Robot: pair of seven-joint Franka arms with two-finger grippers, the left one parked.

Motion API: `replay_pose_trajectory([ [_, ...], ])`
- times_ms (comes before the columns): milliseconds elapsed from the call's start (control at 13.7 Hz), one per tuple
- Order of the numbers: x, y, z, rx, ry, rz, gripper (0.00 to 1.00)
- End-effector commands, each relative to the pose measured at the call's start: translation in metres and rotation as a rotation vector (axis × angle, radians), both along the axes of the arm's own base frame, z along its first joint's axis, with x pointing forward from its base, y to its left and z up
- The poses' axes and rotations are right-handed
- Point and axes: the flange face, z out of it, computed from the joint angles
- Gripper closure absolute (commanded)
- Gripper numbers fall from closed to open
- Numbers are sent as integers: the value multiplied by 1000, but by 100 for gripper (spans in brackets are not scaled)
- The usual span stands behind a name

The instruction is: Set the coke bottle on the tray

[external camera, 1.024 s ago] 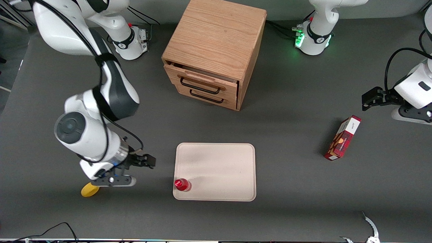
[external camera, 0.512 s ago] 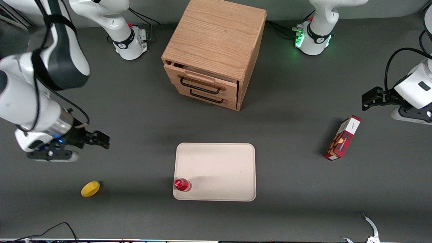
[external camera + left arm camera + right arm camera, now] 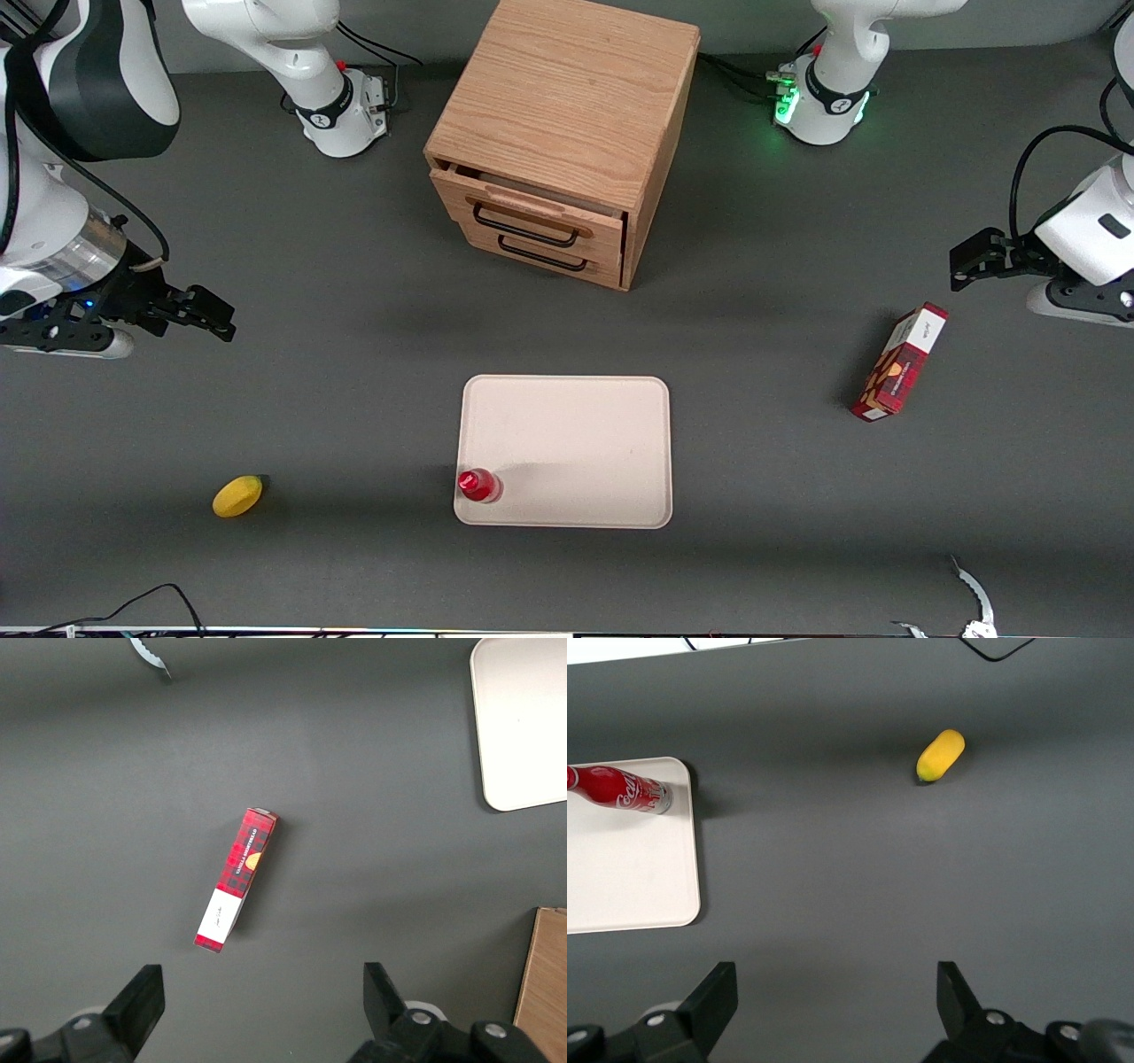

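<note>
The coke bottle (image 3: 479,486) stands upright on the beige tray (image 3: 585,443), in the tray's corner nearest the front camera on the working arm's side. The right wrist view shows the same bottle (image 3: 620,789) on the tray (image 3: 629,877). My right gripper (image 3: 213,317) hangs high above bare table, well off toward the working arm's end and farther from the camera than the tray. Its fingers are spread wide with nothing between them, as the right wrist view of the gripper (image 3: 835,1005) shows.
A yellow lemon (image 3: 237,495) lies on the table toward the working arm's end, also seen as the lemon (image 3: 940,755). A wooden drawer cabinet (image 3: 563,133) stands farther from the camera than the tray. A red-and-white carton (image 3: 899,361) lies toward the parked arm's end.
My right gripper has risen and drawn back from beside the lemon toward the working arm's end of the table, away from the tray. The bottle has stayed put on the tray.
</note>
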Motion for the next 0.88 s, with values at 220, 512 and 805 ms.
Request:
replay_pose_trajectory([
  [220, -19, -32, 49, -24, 89, 193, 0],
  [512, -23, -33, 99, -14, 44, 182, 0],
  [805, -24, -20, 119, -19, 17, 203, 0],
])
